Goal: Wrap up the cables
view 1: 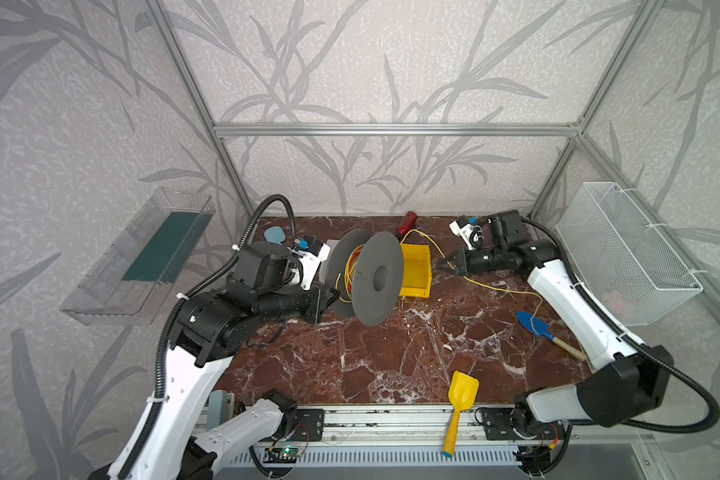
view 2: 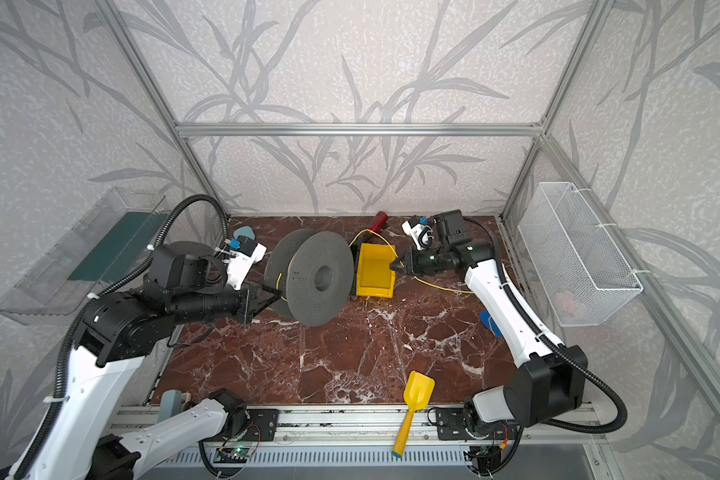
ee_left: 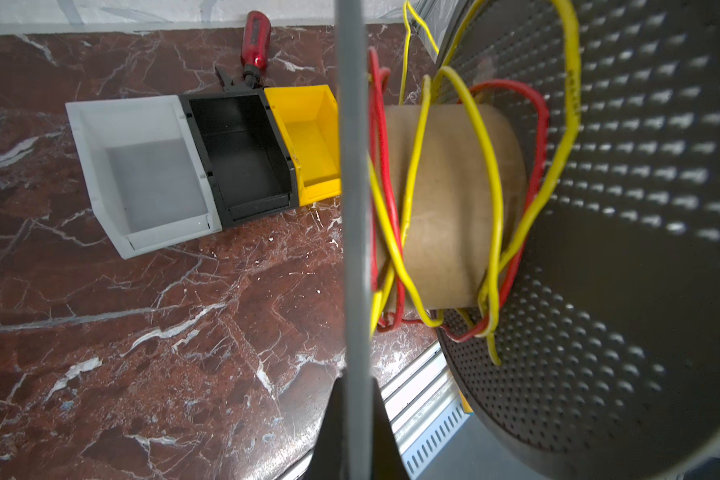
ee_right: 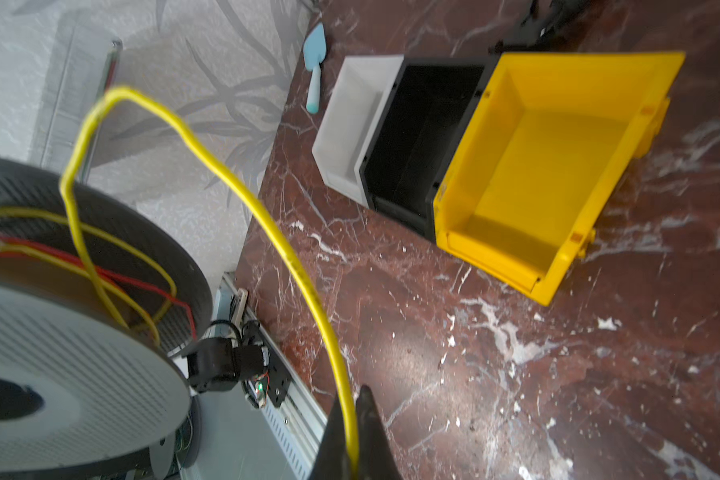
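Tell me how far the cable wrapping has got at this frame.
Done: a few loose turns of yellow wire sit round the cardboard core of the spool. In hand: the left gripper is shut on the spool's flange, the right gripper is shut on the wire. Left: a long tail lies slack on the tabletop toward the blue trowel.

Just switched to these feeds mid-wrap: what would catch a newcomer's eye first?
The large grey perforated spool is upright on edge left of the red marble table's middle, its rim clamped in the left claw. From it the thin bright yellow wire arcs over to the right claw, which is shut on it just right of the open yellow plastic bin.
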